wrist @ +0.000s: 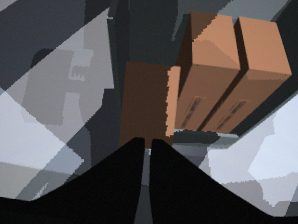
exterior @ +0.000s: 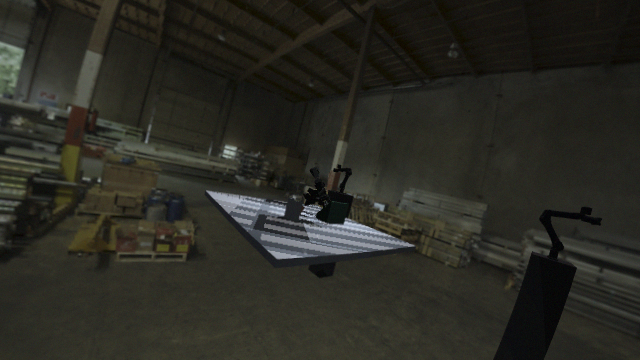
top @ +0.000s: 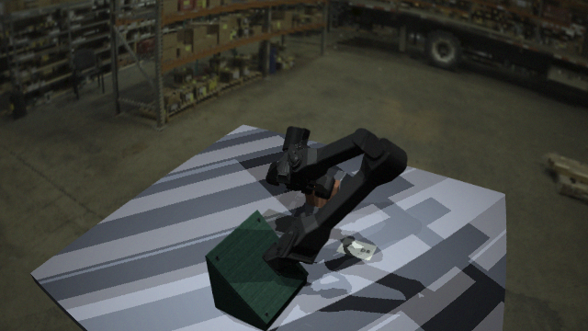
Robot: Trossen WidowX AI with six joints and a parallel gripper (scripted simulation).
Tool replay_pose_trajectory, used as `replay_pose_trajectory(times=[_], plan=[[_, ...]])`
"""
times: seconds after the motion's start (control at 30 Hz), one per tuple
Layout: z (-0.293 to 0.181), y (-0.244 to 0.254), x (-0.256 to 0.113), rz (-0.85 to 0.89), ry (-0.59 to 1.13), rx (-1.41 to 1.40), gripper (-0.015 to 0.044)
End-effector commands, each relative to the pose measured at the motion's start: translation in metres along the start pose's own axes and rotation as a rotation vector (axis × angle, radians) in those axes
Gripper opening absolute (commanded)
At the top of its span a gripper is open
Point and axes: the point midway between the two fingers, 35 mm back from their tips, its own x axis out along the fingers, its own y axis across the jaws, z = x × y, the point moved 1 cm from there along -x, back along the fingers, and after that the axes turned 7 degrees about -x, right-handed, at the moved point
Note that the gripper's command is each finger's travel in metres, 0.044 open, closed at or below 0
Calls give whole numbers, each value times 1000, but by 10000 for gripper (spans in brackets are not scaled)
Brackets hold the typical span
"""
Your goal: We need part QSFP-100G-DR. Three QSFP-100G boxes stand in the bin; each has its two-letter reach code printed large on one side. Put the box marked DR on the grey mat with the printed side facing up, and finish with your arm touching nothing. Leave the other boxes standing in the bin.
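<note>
The DR box is one of three in the bin, unreadable to me; my pincer, clenched on nothing, could topple the twelve-o'clock box if lowered unopened.

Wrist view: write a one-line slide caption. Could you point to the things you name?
Black gripper fingers, nearly closed, point toward one orange-brown cardboard-coloured box (wrist: 145, 100), two similar boxes (wrist: 210, 65) (wrist: 260, 55) beside it.

In the wrist view three boxes stand in the bin: one box at the left, beside the bin's wall, and two boxes close together at the right. On the table, the arm stands on the wedge block, with the card to the block's right in the top view.
</note>
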Motion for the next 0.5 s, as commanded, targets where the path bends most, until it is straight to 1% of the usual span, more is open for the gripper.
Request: replay_pose_trajectory(times=[0.0,0.2,0.47], plan=[[1,0,0,2,5,34,79],[5,2,1,6,28,179,236],[9,3,0,6,60,374,242]])
